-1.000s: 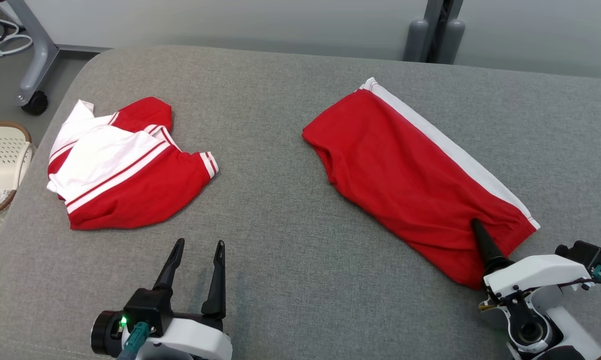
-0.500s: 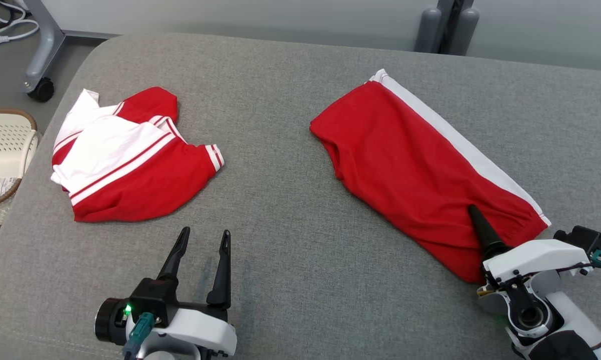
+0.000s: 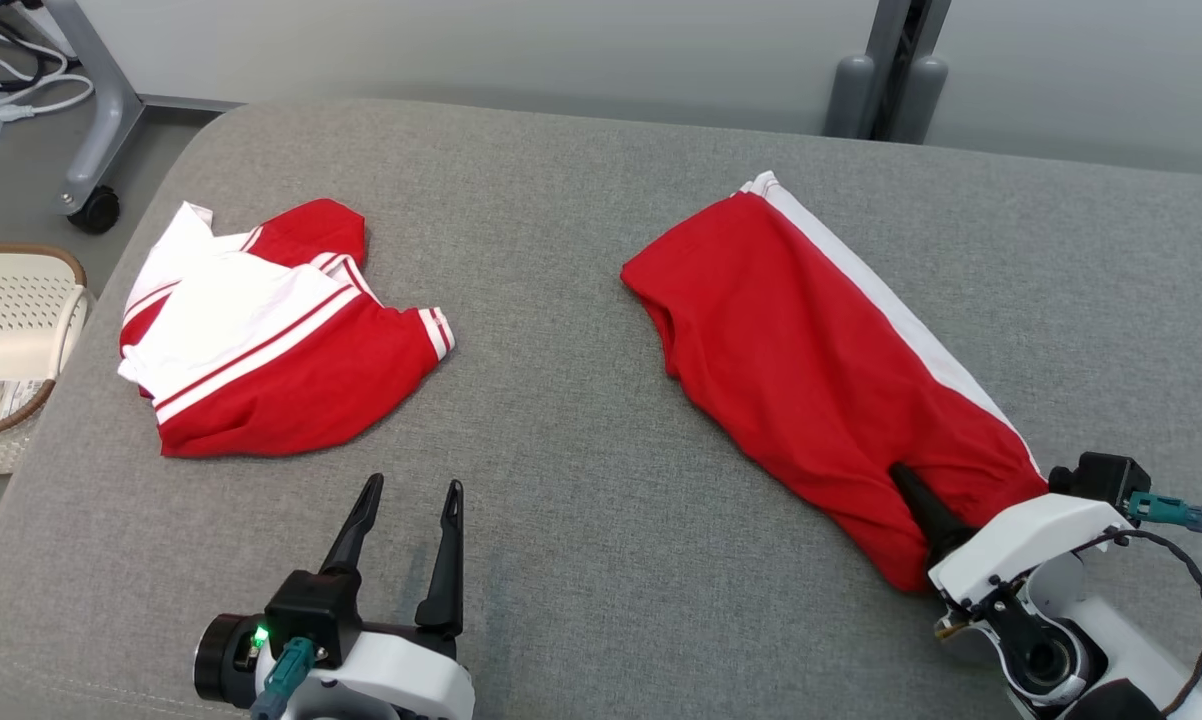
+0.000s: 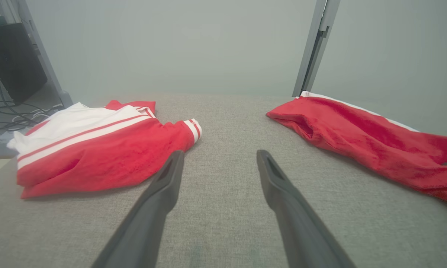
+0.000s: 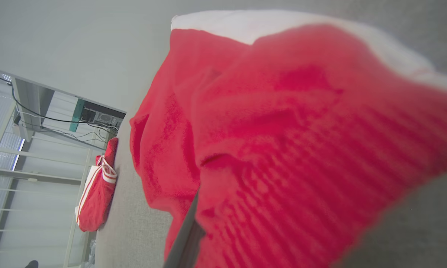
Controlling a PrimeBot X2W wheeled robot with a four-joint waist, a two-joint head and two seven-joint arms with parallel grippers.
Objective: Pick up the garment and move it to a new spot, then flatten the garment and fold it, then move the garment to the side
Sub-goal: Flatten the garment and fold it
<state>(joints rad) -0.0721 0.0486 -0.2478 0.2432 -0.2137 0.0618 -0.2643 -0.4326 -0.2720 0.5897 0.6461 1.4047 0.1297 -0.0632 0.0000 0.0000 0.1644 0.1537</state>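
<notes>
- Shorts (image 3: pixel 821 350), red with a white side stripe, lie slantwise on the right half of the grey counter (image 3: pixel 561 420), with the near end gathered.
- Right jaws are closed on that near end: one dark finger (image 3: pixel 921 505) lies on top of the red cloth, the other is hidden beneath it.
- Left jaws stand wide apart and hold nothing, over bare counter at the near left.
- Shirt (image 3: pixel 271 350), red and white, lies crumpled on the left half, well apart from the shorts.
- Basket (image 3: pixel 11 330), pale, sits beyond the counter's left edge.
</notes>
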